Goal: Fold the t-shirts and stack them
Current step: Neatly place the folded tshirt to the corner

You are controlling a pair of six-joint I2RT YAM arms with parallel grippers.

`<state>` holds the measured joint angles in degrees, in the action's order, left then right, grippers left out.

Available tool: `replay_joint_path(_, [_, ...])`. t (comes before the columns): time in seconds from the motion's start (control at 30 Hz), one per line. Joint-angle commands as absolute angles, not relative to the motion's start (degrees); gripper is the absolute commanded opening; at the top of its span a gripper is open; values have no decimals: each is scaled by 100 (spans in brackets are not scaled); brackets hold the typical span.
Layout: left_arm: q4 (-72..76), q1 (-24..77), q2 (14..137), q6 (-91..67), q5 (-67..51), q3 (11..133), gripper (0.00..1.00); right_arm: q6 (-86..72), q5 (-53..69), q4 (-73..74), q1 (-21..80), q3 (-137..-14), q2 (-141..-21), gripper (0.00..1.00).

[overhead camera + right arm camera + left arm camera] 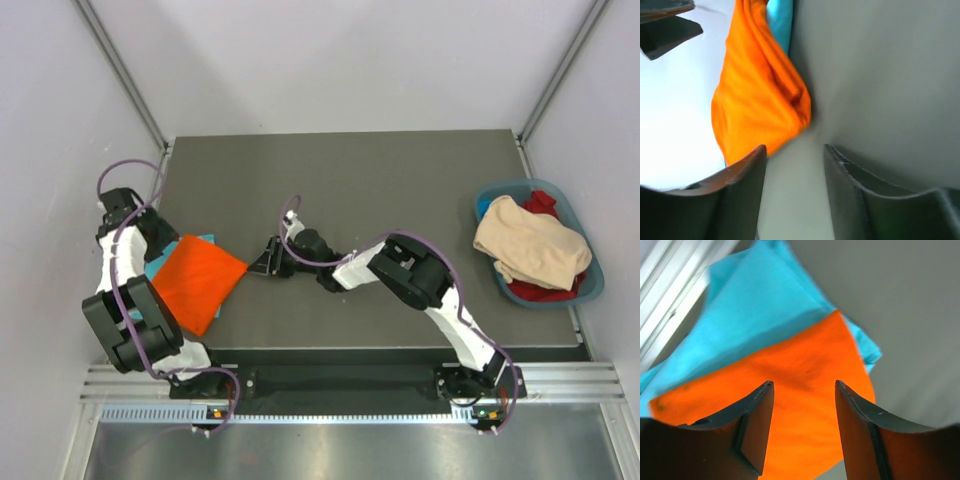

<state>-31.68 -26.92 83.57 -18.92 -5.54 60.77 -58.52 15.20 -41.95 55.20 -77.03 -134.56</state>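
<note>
Two arms of the same build. Left arm (125, 300) at lower left of the top view, right arm (440, 295) at lower centre-right. White link shells between bulky, rounded black joint housings. A thin grey-purple cable (128, 163) loops loosely along each arm. Small orange and green lights on the right base (472, 382). In the wrist views, left gripper (804, 385) and right gripper (794, 147) each show two dark matte fingers, curved, tapering to blunt tips, edges worn pale.

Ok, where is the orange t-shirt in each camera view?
Top external: orange t-shirt at the table's left side.
Left wrist: orange t-shirt, lower centre.
Right wrist: orange t-shirt, upper left of centre.
Shared landmark: turquoise t-shirt showing at its edge.
</note>
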Motion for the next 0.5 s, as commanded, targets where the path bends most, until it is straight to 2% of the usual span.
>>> replay_joint_path(0.0, [-3892,-2839,8069,-2284,-257,6284,56,-5582,1932,-4694,5274,-7234,-12789,53])
replay_joint_path(0.17, [-4517,-3163,7403,-3049,571,5898,57,-5335,2074,-4667,5054,-6707,-12340,56])
replay_joint_path(0.33, [-4281,-3296,6409,-3129,1132,5459,62,-5221,2329,-4798,4931,-6329,-12164,57])
replay_joint_path(0.47, [-4114,-3839,6108,-3506,573,4660,64,-5554,2513,-5316,4677,-5960,-12173,57])
